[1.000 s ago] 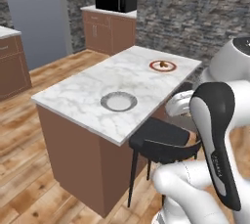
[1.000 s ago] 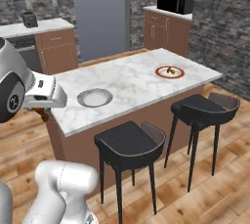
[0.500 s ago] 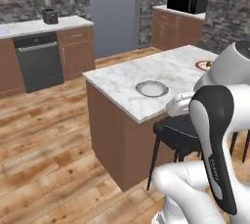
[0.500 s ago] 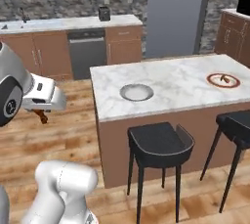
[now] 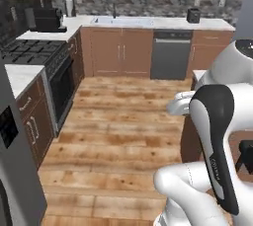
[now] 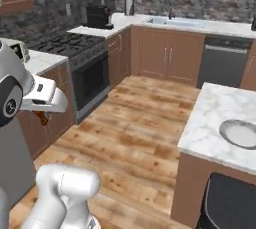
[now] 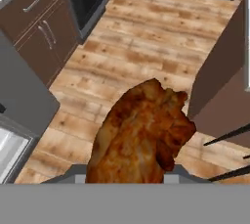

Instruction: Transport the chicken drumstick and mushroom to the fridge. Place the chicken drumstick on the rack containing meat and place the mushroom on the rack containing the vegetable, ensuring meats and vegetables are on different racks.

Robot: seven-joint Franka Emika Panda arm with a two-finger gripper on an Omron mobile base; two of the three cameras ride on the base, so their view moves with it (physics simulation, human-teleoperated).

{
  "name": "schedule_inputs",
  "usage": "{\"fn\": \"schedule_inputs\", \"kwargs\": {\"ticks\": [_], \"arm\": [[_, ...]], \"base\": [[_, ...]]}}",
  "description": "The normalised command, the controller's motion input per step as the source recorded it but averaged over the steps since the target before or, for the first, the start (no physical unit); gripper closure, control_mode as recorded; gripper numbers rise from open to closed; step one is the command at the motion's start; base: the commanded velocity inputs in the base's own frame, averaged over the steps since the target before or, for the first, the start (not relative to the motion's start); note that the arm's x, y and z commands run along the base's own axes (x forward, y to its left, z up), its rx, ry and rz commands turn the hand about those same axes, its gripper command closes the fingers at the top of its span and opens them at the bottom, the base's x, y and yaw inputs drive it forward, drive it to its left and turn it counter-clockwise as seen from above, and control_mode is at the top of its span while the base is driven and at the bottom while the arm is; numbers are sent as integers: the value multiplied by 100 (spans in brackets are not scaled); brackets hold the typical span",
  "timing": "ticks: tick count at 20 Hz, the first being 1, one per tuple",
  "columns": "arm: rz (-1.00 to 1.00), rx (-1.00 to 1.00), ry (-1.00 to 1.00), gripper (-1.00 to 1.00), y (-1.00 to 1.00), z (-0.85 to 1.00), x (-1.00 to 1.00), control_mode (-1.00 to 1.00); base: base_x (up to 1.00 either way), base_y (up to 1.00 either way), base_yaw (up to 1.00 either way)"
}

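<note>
Item: chicken drumstick (image 7: 141, 132), lower centre of the hand view, which we see clamped in the gripper (image 6: 42, 118) at the left edge of the right base view. Risk: we judge it could slip loose as the base drives toward the grey fridge (image 5: 15, 170)

Chicken drumstick (image 7: 141, 132): orange-brown, glistening, fat end up, held above wood floor; grey fridge (image 5: 15, 170) stood at left.

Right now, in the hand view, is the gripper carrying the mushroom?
No. The gripper holds the chicken drumstick, orange-brown and glossy, above the wooden floor.
</note>
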Motion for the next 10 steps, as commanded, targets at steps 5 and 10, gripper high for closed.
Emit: {"fn": "schedule_inputs", "kwargs": {"ticks": [5,10], "arm": [[0,0,0,100,0,0,0,100],[0,0,0,100,0,0,0,100]], "base": [[0,0,100],[0,0,100]]}}
